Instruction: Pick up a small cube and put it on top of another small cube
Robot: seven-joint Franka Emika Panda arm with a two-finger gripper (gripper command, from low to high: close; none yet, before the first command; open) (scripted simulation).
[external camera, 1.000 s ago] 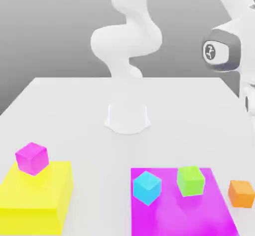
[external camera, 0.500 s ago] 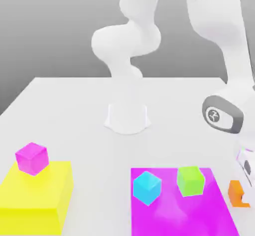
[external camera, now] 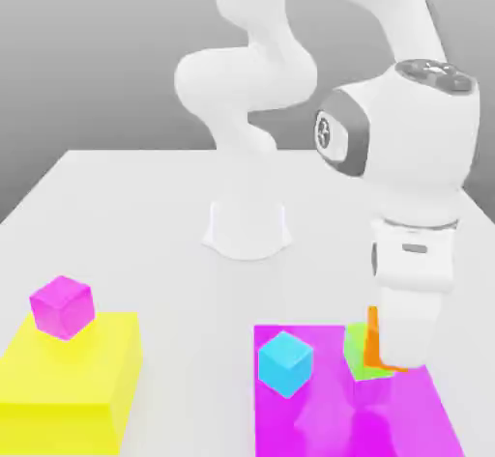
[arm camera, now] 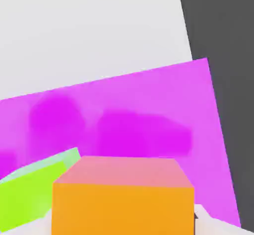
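My gripper [external camera: 385,353] is shut on the small orange cube [external camera: 371,339], which fills the near part of the hand view as the orange cube [arm camera: 123,199]. The hand hangs over the right part of the magenta mat [external camera: 329,426]. The light-green cube [external camera: 356,357] sits on that mat, right under and slightly to the exterior view's left of the orange cube. In the hand view the light-green cube [arm camera: 30,194] lies beside and below the orange one. I cannot tell whether the two cubes touch. My hand hides the right side of both.
A cyan cube [external camera: 285,361] stands on the magenta mat [arm camera: 139,110], to the exterior view's left of the green one. A magenta cube [external camera: 63,305] rests on a yellow block [external camera: 68,383] at the front left. The arm's base [external camera: 247,228] stands mid-table.
The gripper shut on the orange cube beside the mat's right edge. It then carried the cube toward the exterior view's left, over the light-green cube.
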